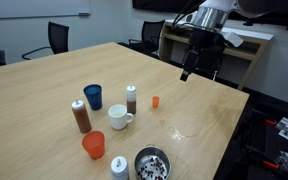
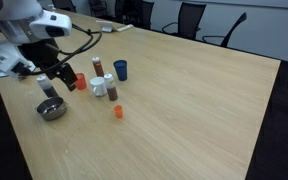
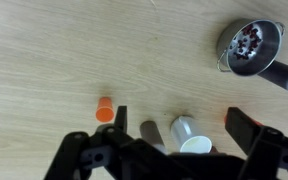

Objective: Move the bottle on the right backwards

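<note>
The slim dark bottle (image 1: 131, 98) with a white-silver cap stands upright near the table's middle, between the blue cup (image 1: 92, 96) and a small orange piece (image 1: 155, 101), just behind the white mug (image 1: 120, 117). In the wrist view the bottle (image 3: 150, 131) shows from above, beside the mug (image 3: 187, 137). My gripper (image 1: 187, 68) hangs open and empty high above the table, apart from the bottle. Its two fingers (image 3: 181, 122) frame the mug and bottle far below. It also shows in an exterior view (image 2: 59, 80).
A thicker brown bottle (image 1: 80, 116), an orange cup (image 1: 93, 145), a pale bottle (image 1: 119, 167) and a metal bowl (image 1: 151, 163) stand toward the table's near edge. The bowl also shows in the wrist view (image 3: 249, 45). Office chairs stand beyond the table.
</note>
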Robot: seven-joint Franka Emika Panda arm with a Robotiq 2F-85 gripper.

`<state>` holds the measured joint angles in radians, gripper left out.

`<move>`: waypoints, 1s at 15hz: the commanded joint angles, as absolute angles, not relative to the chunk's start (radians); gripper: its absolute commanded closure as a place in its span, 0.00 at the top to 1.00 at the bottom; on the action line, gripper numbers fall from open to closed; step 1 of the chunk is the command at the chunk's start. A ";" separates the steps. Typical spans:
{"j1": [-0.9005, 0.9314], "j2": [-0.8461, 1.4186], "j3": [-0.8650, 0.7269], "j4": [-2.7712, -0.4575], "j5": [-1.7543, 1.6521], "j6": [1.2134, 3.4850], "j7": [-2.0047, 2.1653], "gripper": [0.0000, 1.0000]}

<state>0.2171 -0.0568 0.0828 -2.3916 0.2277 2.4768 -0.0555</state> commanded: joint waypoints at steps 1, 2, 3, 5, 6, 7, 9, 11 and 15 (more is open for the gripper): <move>0.183 0.077 0.103 -2.243 0.201 2.347 0.079 1.00; 0.179 0.128 0.100 -2.189 0.195 2.313 0.114 1.00; 0.175 0.187 0.095 -2.129 0.177 2.306 0.162 1.00; 0.167 0.301 0.091 -1.992 0.204 2.276 0.221 1.00; 0.162 0.359 0.092 -1.916 0.227 2.261 0.250 1.00; 0.156 0.408 0.094 -1.849 0.253 2.252 0.275 1.00; 0.150 0.502 0.092 -1.725 0.297 2.269 0.335 1.00; 0.160 0.467 0.089 -1.789 0.260 2.315 0.298 1.00; 0.162 0.464 0.090 -1.798 0.259 2.315 0.298 1.00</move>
<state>0.1666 0.4638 0.0849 -1.7994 0.2632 2.3168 0.2951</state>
